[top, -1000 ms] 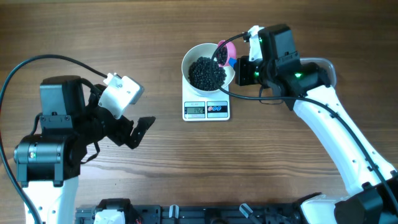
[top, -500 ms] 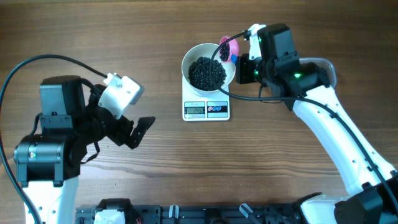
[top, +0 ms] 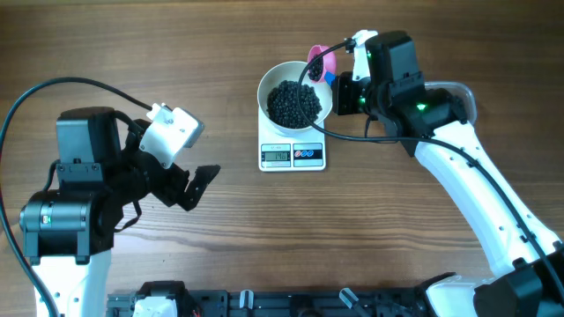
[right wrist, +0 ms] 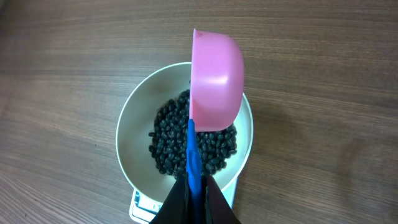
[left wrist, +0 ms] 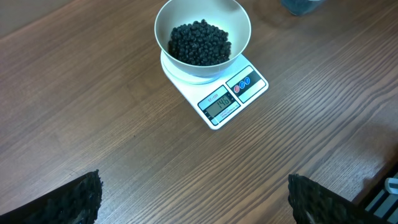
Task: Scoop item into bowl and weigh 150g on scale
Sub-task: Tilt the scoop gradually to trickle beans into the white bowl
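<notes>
– Pellets (top: 293,103): position?
– You see them heaped in the white bowl (top: 267,82), which sits on the scale (top: 293,157) at mid-table. The display digits begin with 14.
– Right claw?
– Your right gripper (right wrist: 194,198) is clenched on the blue handle (right wrist: 193,149) of the pink scoop (right wrist: 216,74). The handle's long axis runs straight out from the jaws toward the bowl. The scoop head therefore hangs tipped over the rim on the right arm's side, with the heap just beyond and below it. Some pellets are in the scoop.
– And the left?
– Your left gripper (left wrist: 196,202) stands released and holds nothing, well apart from the scale above the table (left wrist: 93,93). Your right arm is the nearer. By this view, any further pour or withdrawal turns on the scoop's place over that rim.
</notes>
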Robot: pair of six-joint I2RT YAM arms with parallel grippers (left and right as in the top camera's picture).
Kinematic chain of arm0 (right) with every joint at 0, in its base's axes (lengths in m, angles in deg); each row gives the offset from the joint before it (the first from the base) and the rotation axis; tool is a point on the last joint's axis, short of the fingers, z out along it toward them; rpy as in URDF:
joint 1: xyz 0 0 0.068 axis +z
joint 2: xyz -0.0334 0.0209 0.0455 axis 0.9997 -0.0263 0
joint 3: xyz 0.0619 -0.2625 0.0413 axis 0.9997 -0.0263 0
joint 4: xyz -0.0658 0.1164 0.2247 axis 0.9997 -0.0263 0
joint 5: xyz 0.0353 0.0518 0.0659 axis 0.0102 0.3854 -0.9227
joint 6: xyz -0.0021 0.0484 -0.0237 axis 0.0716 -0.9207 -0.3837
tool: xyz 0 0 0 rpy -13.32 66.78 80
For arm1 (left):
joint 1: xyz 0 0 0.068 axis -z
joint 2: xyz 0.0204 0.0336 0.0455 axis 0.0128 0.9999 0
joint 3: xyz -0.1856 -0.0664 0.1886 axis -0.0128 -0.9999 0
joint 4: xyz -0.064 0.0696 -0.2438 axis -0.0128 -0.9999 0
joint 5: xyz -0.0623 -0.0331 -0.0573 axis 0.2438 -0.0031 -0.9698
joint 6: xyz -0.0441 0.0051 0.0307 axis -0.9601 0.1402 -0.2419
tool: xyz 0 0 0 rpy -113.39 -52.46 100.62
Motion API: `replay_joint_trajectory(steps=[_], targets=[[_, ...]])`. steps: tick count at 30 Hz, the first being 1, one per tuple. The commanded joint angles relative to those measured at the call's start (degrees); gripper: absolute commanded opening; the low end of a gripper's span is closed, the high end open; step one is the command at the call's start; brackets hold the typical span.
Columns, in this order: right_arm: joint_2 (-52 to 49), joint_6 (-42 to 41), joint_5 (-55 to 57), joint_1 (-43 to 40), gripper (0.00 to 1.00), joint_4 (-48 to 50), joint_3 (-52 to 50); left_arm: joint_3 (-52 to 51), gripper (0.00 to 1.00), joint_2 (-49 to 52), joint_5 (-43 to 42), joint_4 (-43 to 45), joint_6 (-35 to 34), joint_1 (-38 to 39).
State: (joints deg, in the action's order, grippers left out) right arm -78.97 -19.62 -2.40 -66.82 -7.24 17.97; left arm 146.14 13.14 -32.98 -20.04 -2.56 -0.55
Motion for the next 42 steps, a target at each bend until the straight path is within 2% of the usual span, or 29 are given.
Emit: replay_joint_trajectory(steps=[1, 4, 7, 11, 14, 21, 31, 42], targets=[[-0.39, -0.70, -1.09, 0.28, 0.04, 0.42, -0.07, 0.87, 1.00, 0.17, -1.11, 0.13, 1.11, -0.42], [-0.35, -2.93, -4.57, 0.22, 0.04, 2.47, -0.07, 0.87, 1.00, 0.17, -1.11, 0.13, 1.11, -0.42], [-1.20, -1.90, -4.98, 0.92, 0.04, -1.49, -0.07, 0.87, 1.00, 0.17, -1.11, 0.13, 1.11, -0.42], [-1.03, -2.08, -6.16, 0.98, 0.04, 2.67, -0.07, 0.87, 1.00, 0.17, -1.11, 0.13, 1.11, -0.42], [-1.09, -1.90, -5.75, 0.98, 0.04, -0.76, -0.07, 0.87, 1.00, 0.17, -1.11, 0.13, 1.11, -0.42], [-1.07, -3.67, -7.48, 0.98, 0.04, 0.46, -0.07, 0.87, 1.00, 0.17, -1.11, 0.13, 1.11, -0.42], [-1.07, -10.95, -7.69, 0.98, 0.04, 2.69, -0.07, 0.87, 1.00, 0.17, -1.11, 0.13, 1.11, -0.42], [-1.09, -9.55, -8.46, 0.83, 0.04, 2.34, -0.07, 0.87, 1.00, 0.17, -1.11, 0.13, 1.11, -0.42]])
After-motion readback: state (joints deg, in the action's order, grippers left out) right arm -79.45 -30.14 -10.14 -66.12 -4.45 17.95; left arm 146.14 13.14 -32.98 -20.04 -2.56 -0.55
